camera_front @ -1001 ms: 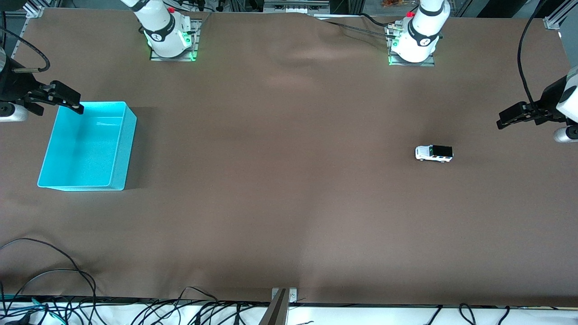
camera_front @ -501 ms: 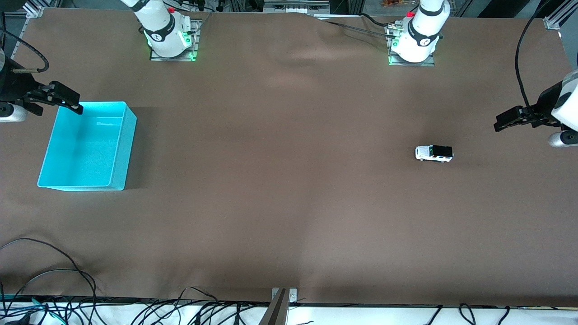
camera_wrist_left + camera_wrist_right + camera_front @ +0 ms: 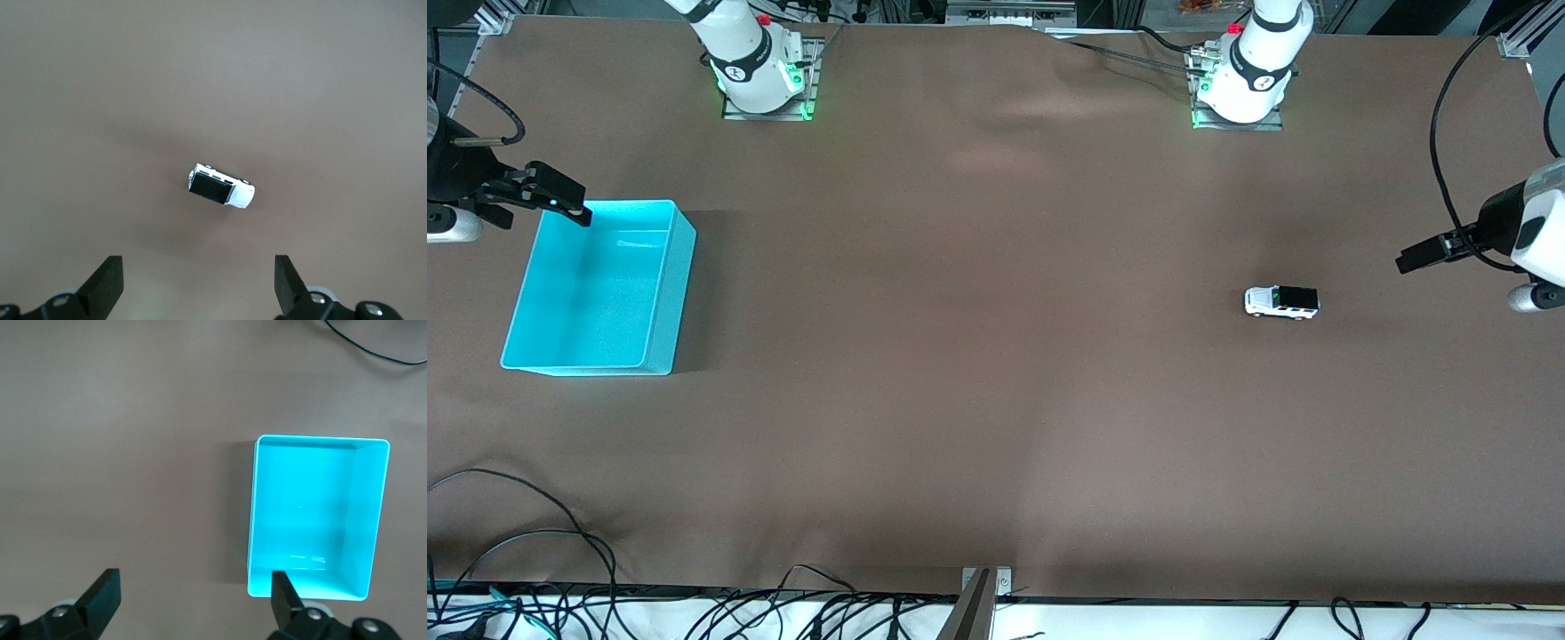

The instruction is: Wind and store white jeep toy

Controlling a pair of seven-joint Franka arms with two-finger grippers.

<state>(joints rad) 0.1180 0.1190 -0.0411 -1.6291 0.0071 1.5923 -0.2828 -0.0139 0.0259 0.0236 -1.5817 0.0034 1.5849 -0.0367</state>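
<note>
The white jeep toy [image 3: 1281, 302], white with a black roof, stands on its wheels on the brown table toward the left arm's end; it also shows in the left wrist view [image 3: 221, 187]. My left gripper [image 3: 1416, 258] is open and empty, up in the air over the table near that end, beside the jeep [image 3: 199, 283]. The cyan bin [image 3: 600, 286] stands empty at the right arm's end and shows in the right wrist view [image 3: 317, 517]. My right gripper [image 3: 560, 197] is open and empty, over the bin's corner nearest the bases [image 3: 195, 600].
The two arm bases [image 3: 763, 76] [image 3: 1240, 80] stand along the table's edge farthest from the front camera. Black cables [image 3: 534, 569] lie along the edge nearest to it. A metal bracket [image 3: 985, 587] sits at that edge's middle.
My left gripper has moved slightly lower in the front view and turned, drawing a little closer to the jeep. The right gripper, jeep and bin have not moved.
</note>
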